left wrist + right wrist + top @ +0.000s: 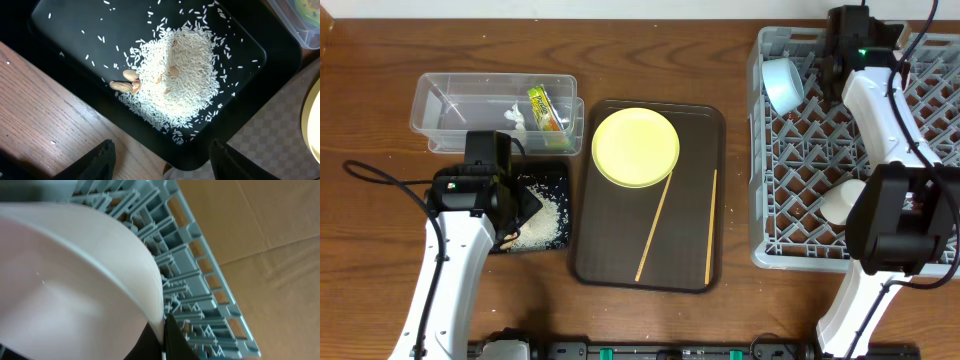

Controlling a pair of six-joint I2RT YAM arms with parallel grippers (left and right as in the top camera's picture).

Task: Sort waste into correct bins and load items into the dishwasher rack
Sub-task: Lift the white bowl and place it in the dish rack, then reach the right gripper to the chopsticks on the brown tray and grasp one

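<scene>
At the left we see the clear tub (440,100) holding the white tissue (517,118) and the snack wrapper (548,108). Our left gripper (162,160) hangs released and empty over the black tray (65,30), where the rice scraps (175,75) lie heaped. The yellow plate (635,147) and chopsticks (655,228) rest on the brown serving tray (610,250). Our right gripper (164,330) pinches the rim of the pinkish-white bowl (783,84), tilted in the dishwasher rack (790,200)

The table (360,290) is grained wood; the tub (430,100) clear glossy plastic; the rack (790,190) grey matt plastic; the pinkish-white bowl (782,85) smooth.
</scene>
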